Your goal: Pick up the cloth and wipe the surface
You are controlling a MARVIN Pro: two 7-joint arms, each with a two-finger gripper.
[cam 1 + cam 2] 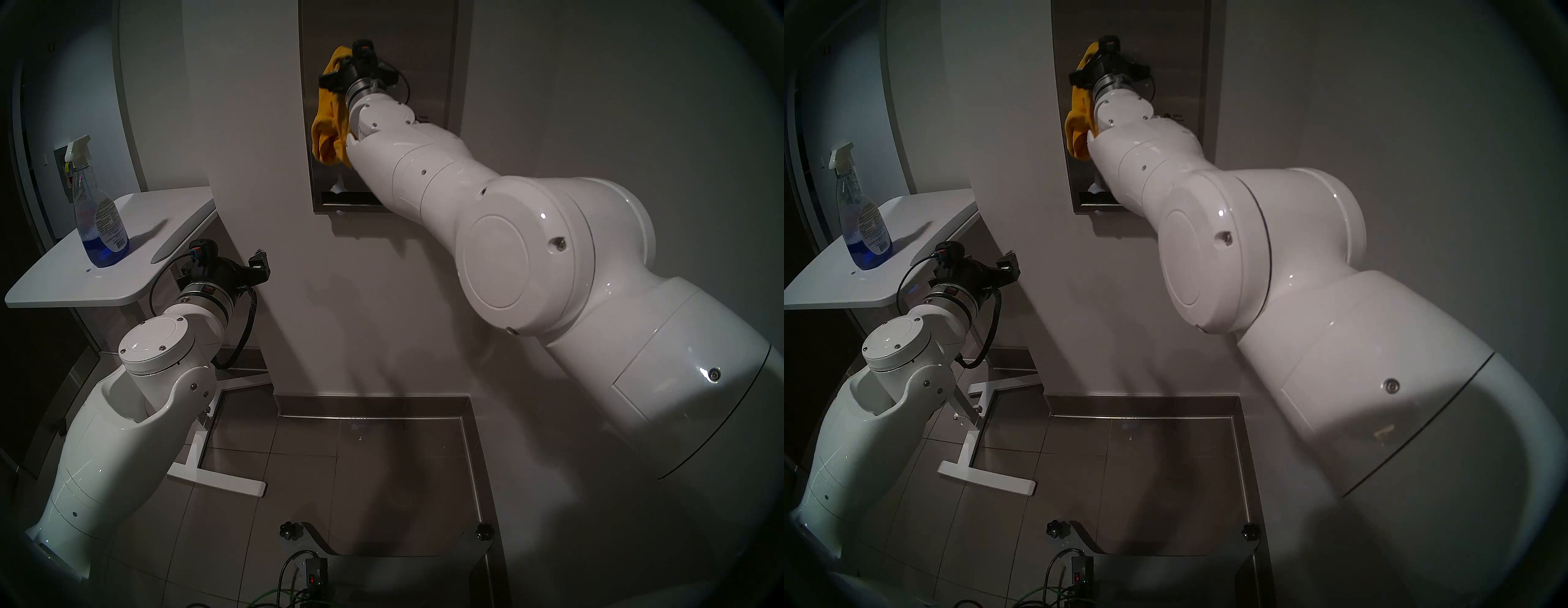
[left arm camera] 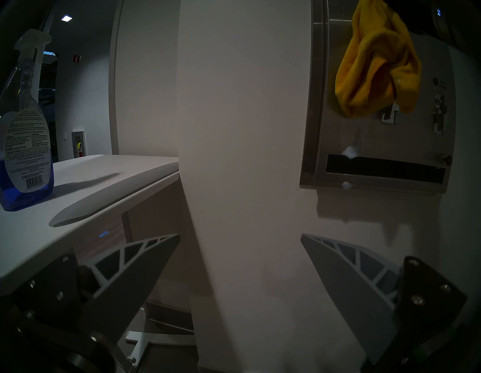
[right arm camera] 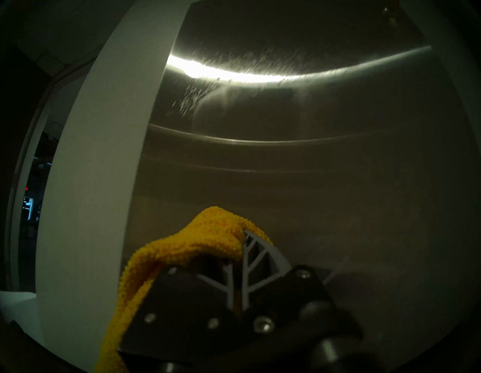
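My right gripper (image 1: 355, 54) is shut on the mustard-yellow cloth (image 1: 329, 123) and holds it up against the upper left part of the brushed steel dispenser panel (image 1: 428, 63). In the right wrist view the shut gripper (image 3: 246, 235) pinches a fold of the cloth (image 3: 208, 234) close to the panel (image 3: 312, 169), which shows fine droplets under a bright reflection. The rest of the cloth (image 2: 374, 62) hangs down over the panel (image 2: 364, 140) above a coin mechanism (image 2: 440, 109) and the dark slot (image 2: 385, 168). My left gripper (image 2: 240, 235) is open and empty, low by the wall.
A spray bottle (image 1: 99, 212) of blue liquid stands on the white rounded table (image 1: 127, 280) at the left, just above my left gripper (image 1: 259, 263). The table's white foot (image 1: 220, 479) lies on the tiled floor. A white scrap (image 2: 351, 151) sticks out of the slot.
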